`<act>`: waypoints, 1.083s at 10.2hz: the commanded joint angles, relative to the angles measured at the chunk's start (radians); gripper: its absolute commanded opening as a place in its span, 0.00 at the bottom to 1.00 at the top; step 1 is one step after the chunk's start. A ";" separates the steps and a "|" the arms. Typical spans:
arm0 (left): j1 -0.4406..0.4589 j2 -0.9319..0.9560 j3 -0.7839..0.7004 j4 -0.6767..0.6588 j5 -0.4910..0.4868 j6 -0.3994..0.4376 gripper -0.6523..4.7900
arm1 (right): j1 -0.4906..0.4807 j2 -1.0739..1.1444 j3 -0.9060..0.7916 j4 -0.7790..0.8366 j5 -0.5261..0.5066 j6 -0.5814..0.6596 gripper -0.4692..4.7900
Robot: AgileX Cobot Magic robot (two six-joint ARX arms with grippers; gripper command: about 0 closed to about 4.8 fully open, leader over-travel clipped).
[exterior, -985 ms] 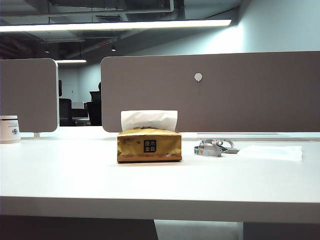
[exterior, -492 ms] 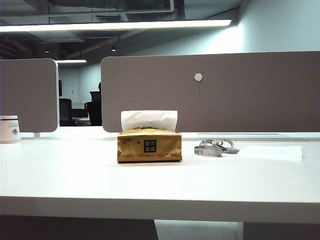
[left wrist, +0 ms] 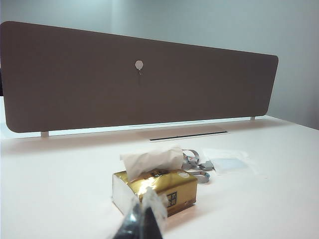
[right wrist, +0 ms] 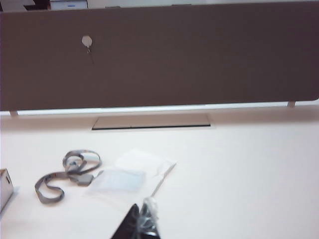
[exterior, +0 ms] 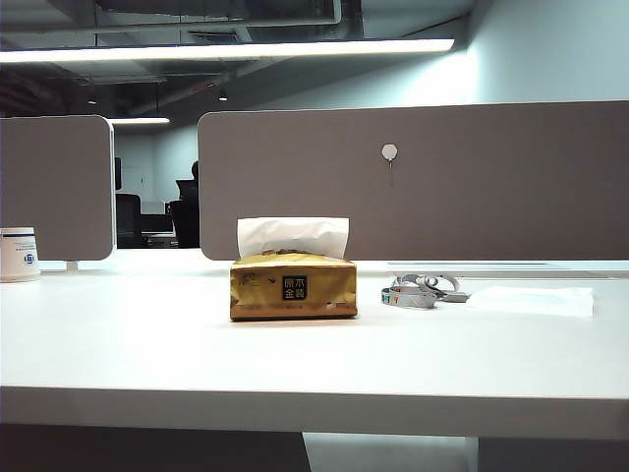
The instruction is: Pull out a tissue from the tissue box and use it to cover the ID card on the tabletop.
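Our right gripper's (right wrist: 142,224) fingers are pressed together on nothing, well back from the card; left gripper (left wrist: 144,221) looks together too, empty, hanging near the gold tissue pack (exterior: 293,287). Tissue (right wrist: 142,167) lies w/ the card (right wrist: 119,180) near the tabletop's (exterior: 147,344) right edge, card partly showing thru. Risk: thin sheet drifts off w/ any draft.

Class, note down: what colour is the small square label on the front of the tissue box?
Black with gold characters, on the gold tissue box; clearest in the exterior view.
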 commanded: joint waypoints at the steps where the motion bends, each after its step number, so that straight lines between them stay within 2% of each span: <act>1: 0.000 0.000 0.002 0.005 -0.003 -0.003 0.11 | 0.001 -0.001 -0.050 0.078 0.004 0.015 0.08; 2: 0.000 0.000 0.002 0.005 -0.003 -0.003 0.11 | 0.001 -0.002 -0.150 0.225 0.004 0.038 0.08; 3: 0.000 0.000 0.002 0.005 -0.003 -0.003 0.11 | 0.001 -0.002 -0.190 0.266 0.002 0.032 0.08; 4: 0.000 0.000 0.002 0.005 -0.003 -0.003 0.11 | 0.002 -0.002 -0.231 0.290 -0.076 0.030 0.08; 7: 0.000 0.000 0.002 0.003 -0.012 -0.003 0.11 | 0.002 -0.002 -0.282 0.321 -0.112 0.031 0.08; 10: 0.000 0.000 0.002 -0.011 -0.090 -0.007 0.11 | 0.008 -0.002 -0.384 0.360 -0.153 0.005 0.08; 11: 0.000 0.000 0.002 -0.047 -0.170 -0.007 0.11 | 0.008 -0.002 -0.384 0.359 -0.151 -0.013 0.08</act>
